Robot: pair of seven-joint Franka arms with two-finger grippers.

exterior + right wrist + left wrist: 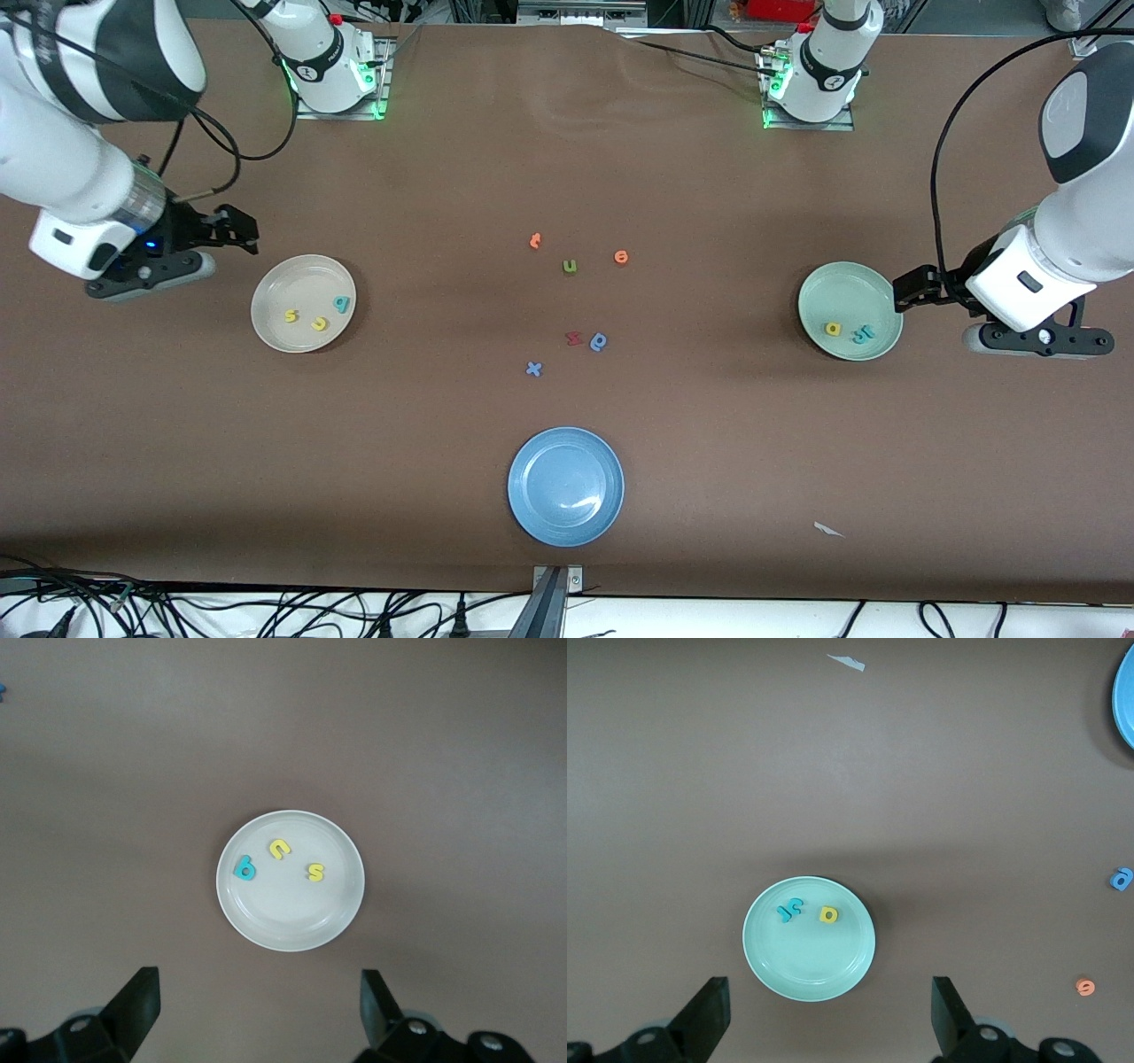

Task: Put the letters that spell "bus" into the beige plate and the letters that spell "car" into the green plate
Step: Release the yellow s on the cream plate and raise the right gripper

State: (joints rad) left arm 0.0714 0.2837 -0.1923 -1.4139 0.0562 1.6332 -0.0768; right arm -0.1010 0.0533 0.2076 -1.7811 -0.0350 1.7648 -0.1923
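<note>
Front view shows me both plates already filled. The beige plate (303,303), at middle left of the frame, carries the teal b (341,304), the yellow u (319,323) and the yellow s (291,315). The green plate (850,310), at middle right, carries the yellow a (833,329), and touching each other, the teal c (785,912) and the light-blue r (796,903).

The right gripper (232,229) is up in the air just beside the beige plate, fingers spread and empty. The left gripper (912,289) hangs at the edge of the green plate, also released and holding nothing. I judge the task finished — the left arm waits, the right is still moving.

What can go wrong now: if I lower the left gripper carelessly, a finger may catch the green rim and tip the plate, and the light foam letters would jump out.

The table (567,159) is covered in brown matte cloth. In the middle lie leftover letters, among them a green u (569,266) and a blue x (533,369) — below them an empty blue plate (565,486). A white scrap (828,529) lies at lower right. Cables run along the bottom edge.
</note>
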